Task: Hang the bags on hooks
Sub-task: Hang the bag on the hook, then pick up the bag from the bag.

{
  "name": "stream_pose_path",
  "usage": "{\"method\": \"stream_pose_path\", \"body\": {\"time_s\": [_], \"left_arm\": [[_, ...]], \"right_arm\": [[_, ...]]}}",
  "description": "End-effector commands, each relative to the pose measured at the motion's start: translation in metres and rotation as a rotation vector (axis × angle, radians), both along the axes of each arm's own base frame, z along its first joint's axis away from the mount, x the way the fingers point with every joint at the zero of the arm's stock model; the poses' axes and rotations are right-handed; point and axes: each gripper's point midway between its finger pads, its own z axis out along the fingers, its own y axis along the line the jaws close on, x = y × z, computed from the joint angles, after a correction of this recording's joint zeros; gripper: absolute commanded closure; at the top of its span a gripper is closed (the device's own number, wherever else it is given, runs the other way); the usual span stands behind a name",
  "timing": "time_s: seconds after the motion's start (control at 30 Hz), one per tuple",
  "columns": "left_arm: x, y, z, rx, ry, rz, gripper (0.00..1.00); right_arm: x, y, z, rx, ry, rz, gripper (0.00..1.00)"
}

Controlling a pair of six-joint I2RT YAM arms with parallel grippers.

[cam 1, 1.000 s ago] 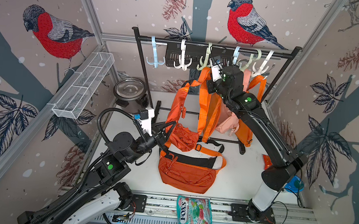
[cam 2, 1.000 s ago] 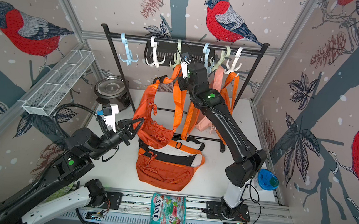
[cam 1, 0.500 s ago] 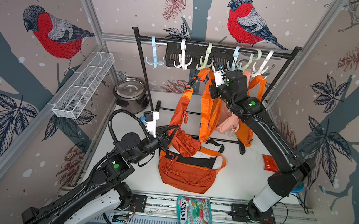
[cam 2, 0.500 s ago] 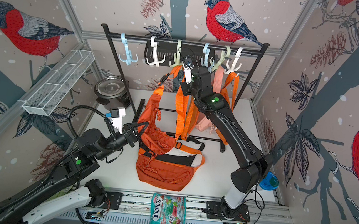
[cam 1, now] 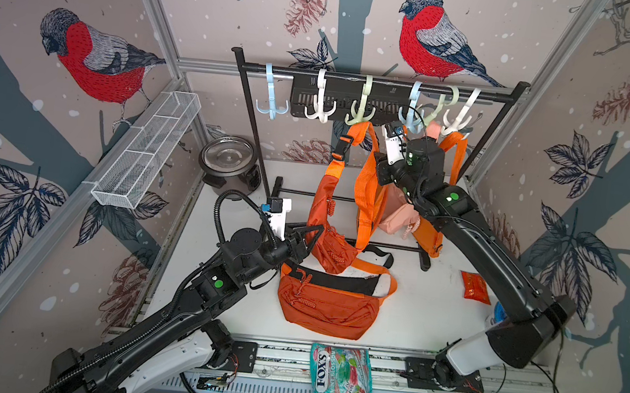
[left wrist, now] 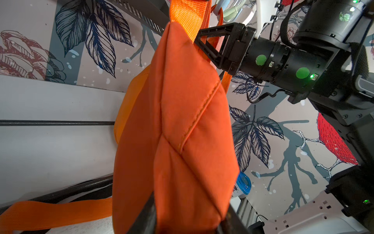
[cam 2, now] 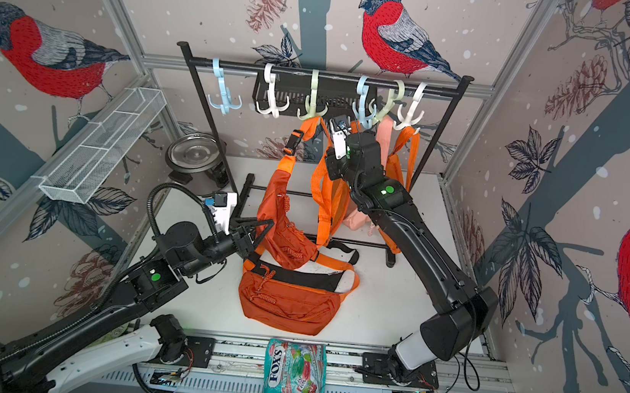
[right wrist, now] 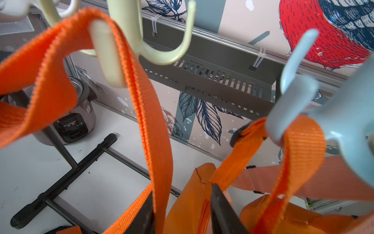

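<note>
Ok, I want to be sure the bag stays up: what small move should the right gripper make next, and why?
Probably ease the right gripper down and back, clear of the orange webbing strap. The strap already loops over a prong of the pale green plastic hook, the jaws stand apart around it, and the orange fabric bag hangs from it.

Rice cooker [cam 1: 229, 160], wire basket [cam 1: 147, 148], candy bag [cam 1: 340, 375] (Fox's)
</note>
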Motion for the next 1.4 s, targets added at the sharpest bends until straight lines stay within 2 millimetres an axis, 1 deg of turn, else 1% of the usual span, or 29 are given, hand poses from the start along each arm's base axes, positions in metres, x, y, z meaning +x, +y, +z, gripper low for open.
{"method": "stream_pose_path", "body": {"time_s": [0.0,0.23,0.37,0.57,0.6,0.63,0.67,0.73,0.87,0.97,1.07,1.1,1.23,1.37], "left_arm": [[-0.001,0.0,0.014,-0.037,-0.04,-0.005,0.46],[0.0,-0.004,0.013,-0.019,-0.046,-0.019,0.29],[0.0,-0.004,0.011,0.003,-0.044,-0.018,0.25],[0.0,0.005,0.005,0.044,-0.044,0.02,0.23],[0.001,0.006,0.004,0.05,-0.043,0.027,0.23],[0.001,0.007,0.002,0.056,-0.04,0.033,0.22],[0.001,0.008,0.0,0.061,-0.036,0.039,0.23],[0.002,0.01,-0.005,0.072,-0.025,0.048,0.22],[0.005,0.015,-0.019,0.094,0.011,0.08,0.22],[0.01,0.023,-0.036,0.112,0.054,0.129,0.22],[0.016,0.036,-0.052,0.11,0.114,0.186,0.22],[0.018,0.04,-0.058,0.102,0.137,0.203,0.22],[0.025,0.062,-0.078,0.073,0.216,0.277,0.22],[0.029,0.078,-0.089,0.032,0.266,0.321,0.21]], "right_arm": [[-0.007,-0.001,0.014,0.062,-0.036,0.009,0.48],[-0.026,-0.007,0.013,0.073,-0.044,0.019,0.27],[-0.041,-0.008,0.011,0.085,-0.044,0.045,0.17],[-0.066,-0.009,0.0,0.088,-0.036,0.078,0.14],[-0.069,-0.009,-0.002,0.088,-0.033,0.082,0.13],[-0.07,-0.007,-0.01,0.081,-0.02,0.088,0.13],[-0.077,-0.011,-0.004,0.094,-0.034,0.092,0.13],[-0.083,-0.01,-0.009,0.093,-0.026,0.103,0.12],[-0.093,-0.008,-0.022,0.084,-0.004,0.129,0.12],[-0.105,-0.004,-0.033,0.071,0.022,0.177,0.11],[-0.122,0.009,-0.05,0.045,0.071,0.267,0.1],[-0.131,0.017,-0.057,0.032,0.089,0.309,0.1],[-0.168,0.044,-0.087,-0.032,0.164,0.462,0.1],[-0.209,0.068,-0.121,-0.111,0.244,0.606,0.09]]}}
